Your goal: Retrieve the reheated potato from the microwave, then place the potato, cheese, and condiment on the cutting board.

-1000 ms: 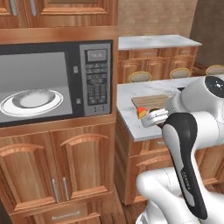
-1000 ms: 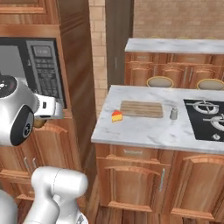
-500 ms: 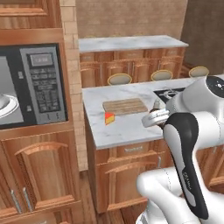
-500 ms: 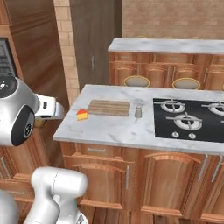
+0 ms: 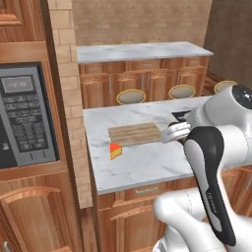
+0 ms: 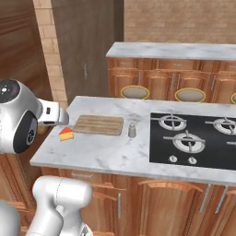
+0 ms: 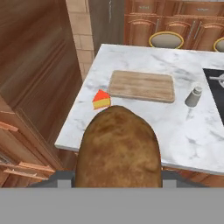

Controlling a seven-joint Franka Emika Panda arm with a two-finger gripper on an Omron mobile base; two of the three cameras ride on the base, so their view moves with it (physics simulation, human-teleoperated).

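Note:
The brown, rough-skinned potato [image 7: 117, 148] looms close in the hand view, with my gripper [image 5: 171, 133] shut on it; its fingers are hidden behind the potato. The gripper is still short of the near side of the light-wood cutting board [image 5: 135, 134] [image 6: 99, 124] [image 7: 141, 85], which lies bare on the marble island. The orange-yellow cheese [image 5: 115, 150] [image 6: 66, 133] [image 7: 101, 99] wedge sits on the counter just off the board's near left corner. The pale condiment [image 6: 132, 130] [image 7: 193, 96] shaker stands upright to the right of the board. The microwave [image 5: 27, 120] keypad shows at the far left.
A black gas stove [image 6: 193, 138] takes up the island's right half. Round stools [image 6: 135, 92] stand behind the island, before a back counter [image 5: 142, 50]. A brick column [image 5: 69, 98] rises between microwave and island.
The base has driven right, so both base views swung from the microwave to the island. The potato has stayed in the gripper throughout.

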